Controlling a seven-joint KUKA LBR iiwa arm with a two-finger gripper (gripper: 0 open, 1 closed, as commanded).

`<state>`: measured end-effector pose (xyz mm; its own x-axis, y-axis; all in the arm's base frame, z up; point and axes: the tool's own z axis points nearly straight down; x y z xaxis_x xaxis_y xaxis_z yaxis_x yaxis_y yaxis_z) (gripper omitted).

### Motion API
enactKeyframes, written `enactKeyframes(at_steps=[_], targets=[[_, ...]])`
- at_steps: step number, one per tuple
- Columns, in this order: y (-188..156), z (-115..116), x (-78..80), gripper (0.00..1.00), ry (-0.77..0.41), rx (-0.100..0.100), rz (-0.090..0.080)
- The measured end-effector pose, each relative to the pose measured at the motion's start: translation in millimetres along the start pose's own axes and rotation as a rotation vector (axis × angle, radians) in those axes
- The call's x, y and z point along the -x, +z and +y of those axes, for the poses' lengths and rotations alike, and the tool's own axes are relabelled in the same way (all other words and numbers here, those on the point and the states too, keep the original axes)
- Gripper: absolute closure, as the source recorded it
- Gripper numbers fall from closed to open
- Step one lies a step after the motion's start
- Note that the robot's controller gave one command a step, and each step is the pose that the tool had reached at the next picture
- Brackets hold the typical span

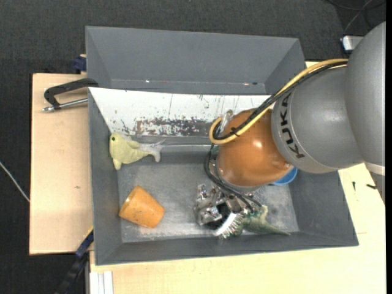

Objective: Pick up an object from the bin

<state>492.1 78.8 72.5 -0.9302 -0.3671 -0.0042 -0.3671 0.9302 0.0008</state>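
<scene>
Plainly the pick is not done yet, as far as I can judge: my fingers are down low in the bin, at the near side right of the middle, right at a small tangle of things on the floor, and nothing is lifted clear. Whether they are spread or closed I cannot tell, since the metal parts and the clutter run together beneath my orange cover, so I will not claim to have hold of anything. The things nearest are a white bristly piece, something like a small brush, touching or just beside my tips, and a green piece lying flat just to its right; one of these seems the likely catch. What is left, by my reckoning, is the whole second half: a sure grip and a lift above the rim. Well apart on the left lie an orange cup tipped on its side and a pale yellow-green soft toy against the back wall, and a blue thing peeps out behind my wrist. The bin floor is bare grey metal, smooth and slightly speckled, with steep walls — little room to my right and at the near wall, plenty to the left. Beyond the bin is dark carpet.
</scene>
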Motion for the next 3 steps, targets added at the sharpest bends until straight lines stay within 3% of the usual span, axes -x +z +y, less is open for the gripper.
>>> enactKeyframes(at_steps=[1, 2, 3], targets=[[0.4, 0.0, 0.3, 0.0, 0.0, 0.0, -0.002], [-23.7, -77.5, -8.3, 0.0, -0.252, -0.003, 0.0], [-36.1, -129.5, -27.9, 0.0, -0.208, 0.0, -0.004]])
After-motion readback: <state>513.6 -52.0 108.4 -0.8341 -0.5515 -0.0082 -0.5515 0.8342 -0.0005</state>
